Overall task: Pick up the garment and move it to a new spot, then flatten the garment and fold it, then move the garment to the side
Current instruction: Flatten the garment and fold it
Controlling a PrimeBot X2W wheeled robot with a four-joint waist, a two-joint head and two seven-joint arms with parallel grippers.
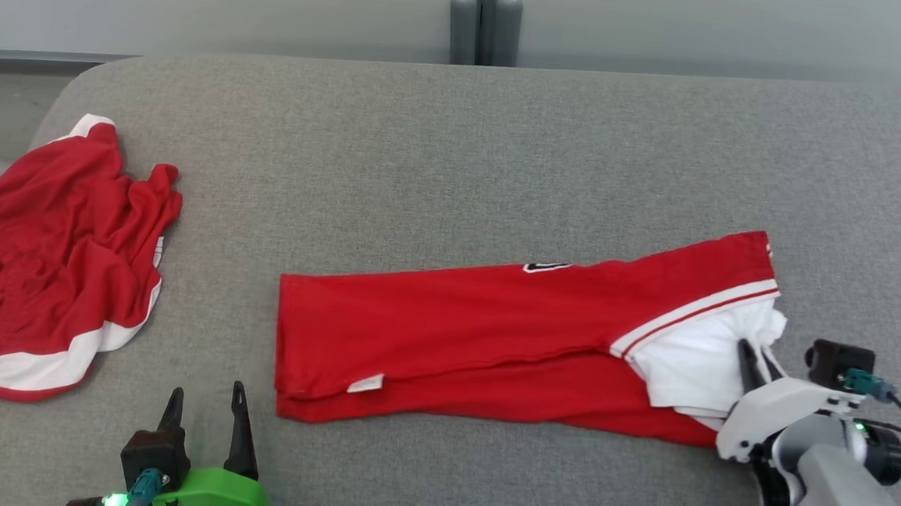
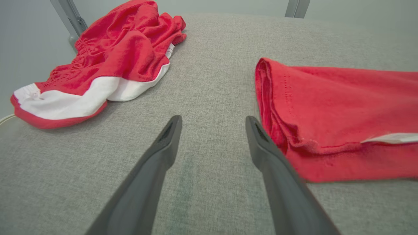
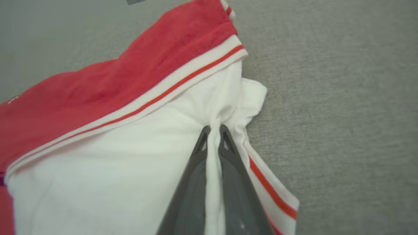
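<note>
Two right fingers [image 3: 192, 182] pinching the garment [image 1: 493, 326] at its white end; left fingers [image 2: 156, 156] spread near the other.

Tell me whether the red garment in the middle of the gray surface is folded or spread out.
Folded: the red garment lies in a long narrow band, with stacked layers showing at its left edge.

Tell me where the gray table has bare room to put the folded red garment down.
The widest bare patch is the far half of the table, beyond both garments. A narrower one lies between the crumpled garment and the folded garment, ahead of the open left claw. Crowded: the right end, where the right claw pinches the white cloth.
</note>
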